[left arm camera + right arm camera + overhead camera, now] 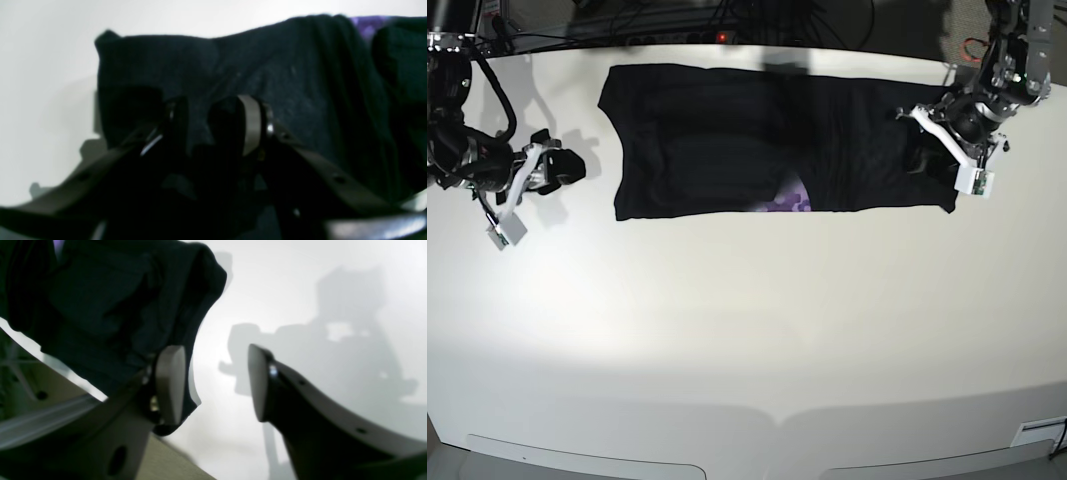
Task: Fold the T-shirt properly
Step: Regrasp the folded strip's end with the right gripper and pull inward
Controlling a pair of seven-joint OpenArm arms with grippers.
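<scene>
The black T-shirt (717, 140) lies as a wide band across the far part of the white table (747, 330), with a bit of purple print (793, 201) showing at its near edge. My left gripper (924, 158) hovers above the shirt's right end. In the left wrist view its jaws (213, 123) stand apart with dark cloth (283, 83) between and beyond them. My right gripper (575, 168) is open and empty, just left of the shirt's left edge. In the right wrist view (215, 383) the cloth (110, 303) lies beyond one finger (170, 383).
Cables and dark equipment (677, 25) run along the table's far edge. Both arms reach in from the far corners. A rounded front edge (777, 420) bounds the table on the near side.
</scene>
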